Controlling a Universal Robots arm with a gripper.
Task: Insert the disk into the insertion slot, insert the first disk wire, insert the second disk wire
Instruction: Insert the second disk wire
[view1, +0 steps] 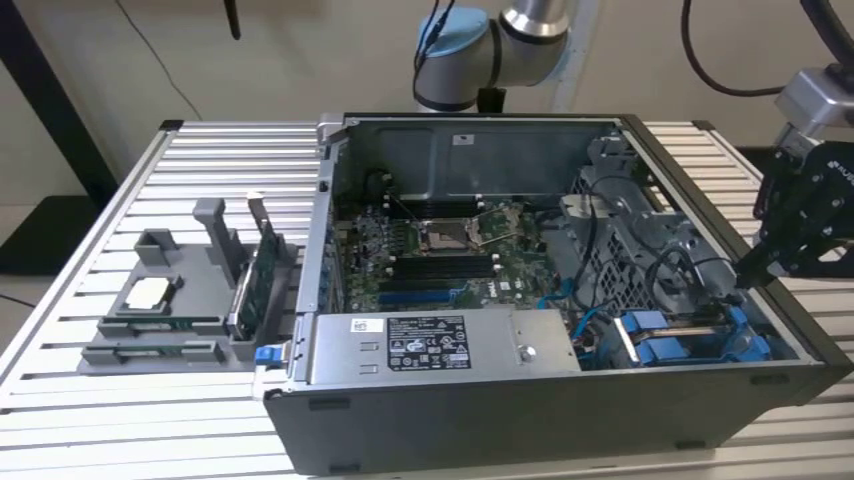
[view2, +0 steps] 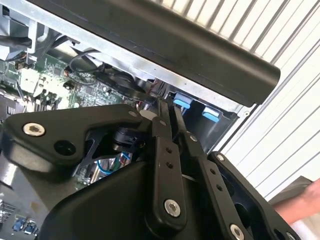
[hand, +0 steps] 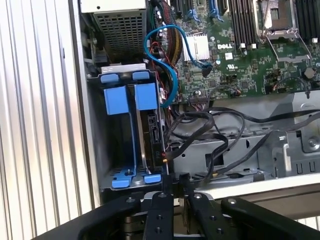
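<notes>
The insertion slot (hand: 125, 177), a grey metal bay with blue rails, sits in the corner of the open computer case (view1: 561, 130), beside the power-supply box. The disk (hand: 154, 132) stands edge-on in that bay on its blue carrier, its dark connector edge facing the cables. In the exterior view the bay (view1: 681, 335) lies at the case's lower right corner. My black gripper (hand: 168, 182) hangs just over that connector edge, fingers pressed together. A black wire (hand: 200, 125) ends with a small reddish tip right at my fingertips. In the exterior view my gripper (view1: 742, 278) reaches in over the case's right wall; the second wrist view shows its fingertips (view2: 169, 106).
A blue cable (hand: 170, 75) loops from the motherboard (hand: 250, 55) toward the bay. The grey power-supply box (view1: 441, 345) fills the left part of the case's front in the exterior view. A grey fixture (view1: 174, 300) with parts stands on the slatted table (view1: 200, 150) at the exterior view's left. A hand shows at the second wrist view's edge (view2: 305, 205).
</notes>
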